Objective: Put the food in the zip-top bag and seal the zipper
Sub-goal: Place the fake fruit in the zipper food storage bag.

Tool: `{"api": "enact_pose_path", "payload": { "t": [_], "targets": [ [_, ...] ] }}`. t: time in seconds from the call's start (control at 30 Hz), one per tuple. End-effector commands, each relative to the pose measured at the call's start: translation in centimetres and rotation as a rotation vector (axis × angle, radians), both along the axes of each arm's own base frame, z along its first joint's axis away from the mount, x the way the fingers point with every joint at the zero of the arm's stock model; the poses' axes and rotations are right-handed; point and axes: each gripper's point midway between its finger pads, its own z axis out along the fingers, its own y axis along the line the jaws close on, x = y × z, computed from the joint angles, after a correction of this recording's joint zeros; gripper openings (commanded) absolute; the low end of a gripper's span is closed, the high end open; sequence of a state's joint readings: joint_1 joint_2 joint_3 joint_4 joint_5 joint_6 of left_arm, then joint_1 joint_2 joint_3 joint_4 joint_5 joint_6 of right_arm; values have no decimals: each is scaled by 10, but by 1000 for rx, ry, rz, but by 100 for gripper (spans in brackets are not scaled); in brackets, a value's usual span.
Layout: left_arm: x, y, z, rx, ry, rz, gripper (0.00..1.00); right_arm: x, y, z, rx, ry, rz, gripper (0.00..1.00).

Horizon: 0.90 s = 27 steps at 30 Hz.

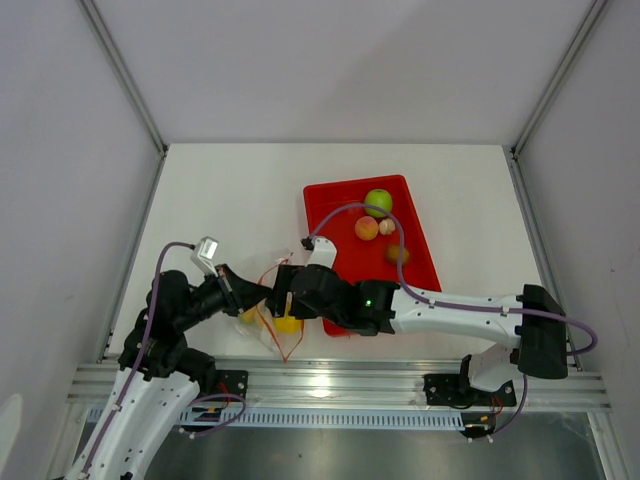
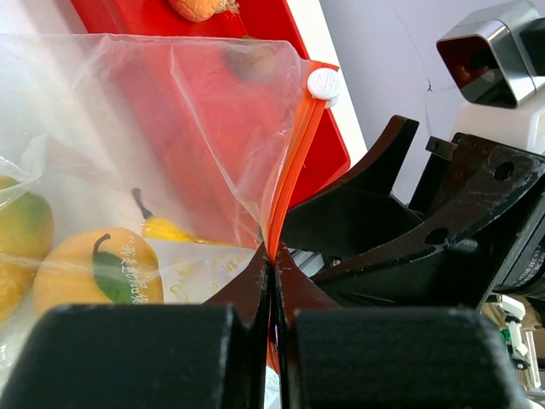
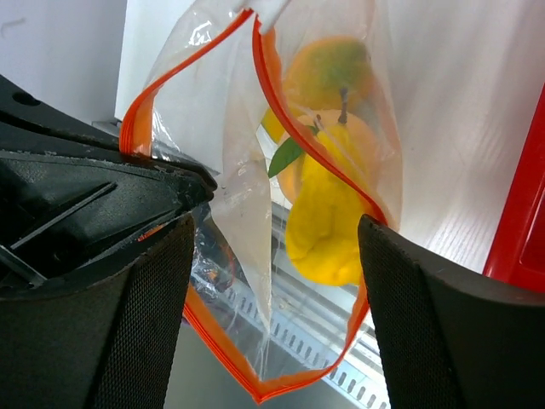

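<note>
At the near edge of the white table, just left of the red tray's near corner, the zip-top bag is being held by its mouth. The orange-red zipper is being pinched between the fingers of the left gripper, which are being pressed tightly together on the strip, some way along from its white slider. The right gripper is being presented at the bag's gaping mouth from the right, its jaws standing well apart, with nothing being gripped and the zipper's loop sagging between the two pads. Inside the clear plastic, a mango, an orange with a green leaf and a yellow pear-like piece are being seen bunched together. On the tray, toward its far end, a green apple, a peach, a small beige piece and, nearer, a brown piece are lying loose, well apart from the bag.
</note>
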<state>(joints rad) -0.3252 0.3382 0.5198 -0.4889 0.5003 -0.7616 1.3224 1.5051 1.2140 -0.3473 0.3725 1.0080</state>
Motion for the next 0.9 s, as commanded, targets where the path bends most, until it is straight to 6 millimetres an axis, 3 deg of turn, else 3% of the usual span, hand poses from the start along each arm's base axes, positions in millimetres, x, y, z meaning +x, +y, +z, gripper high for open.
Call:
{"api": "enact_pose_path", "payload": {
  "t": [0.0,0.2,0.43,0.6,0.8,0.87],
  "targets": [
    [-5,-2,18,-25,-33,-16,0,6,-5,22,3,-71,-20,78],
    [-5,-1,16,-16,-30,-12,1,1,-26,24,-66,-156,-5,79],
    [-5,-1,17,-21,-30,-14,0,10,-74,37,-100,-249,-48,76],
    [-4,-2,19,-28,-35,-14,1,29,-119,34,-155,-267,-134,76],
    [-3,-3,17,-29,-33,-19,0,71,-184,34,-160,-248,-288,77],
    [-2,-4,17,-29,-34,-22,1,88,-208,24,-171,-227,-341,78]
  ]
}}
